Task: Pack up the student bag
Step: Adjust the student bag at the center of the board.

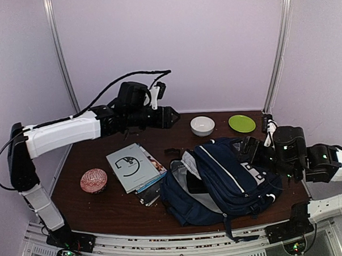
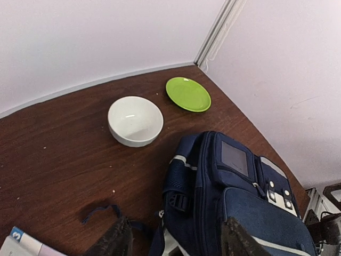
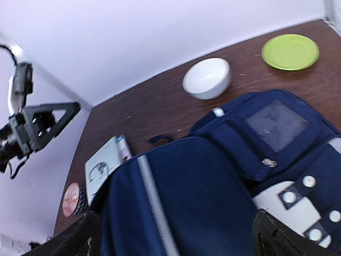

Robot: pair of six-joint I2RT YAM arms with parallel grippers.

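Observation:
The student bag [image 1: 224, 179], navy blue with white stripe trim, lies on its back on the right half of the dark wooden table, its main opening gaping toward the left. My left gripper [image 1: 171, 117] hangs open in the air behind the table's middle, well above and left of the bag. In its wrist view the student bag [image 2: 234, 192] lies below the left gripper [image 2: 176, 242], with nothing between the fingers. My right gripper [image 1: 245, 146] hovers open over the bag's right upper end. In the right wrist view the student bag [image 3: 213, 186] fills the space under the spread right gripper [image 3: 178, 240].
A stack of books [image 1: 133, 166] lies left of the bag, and a round red patterned object [image 1: 94, 180] sits further left. A white bowl [image 1: 202, 125] and a green plate [image 1: 242, 123] stand at the back, near the wall. A loose dark strap [image 2: 98, 212] trails off the bag.

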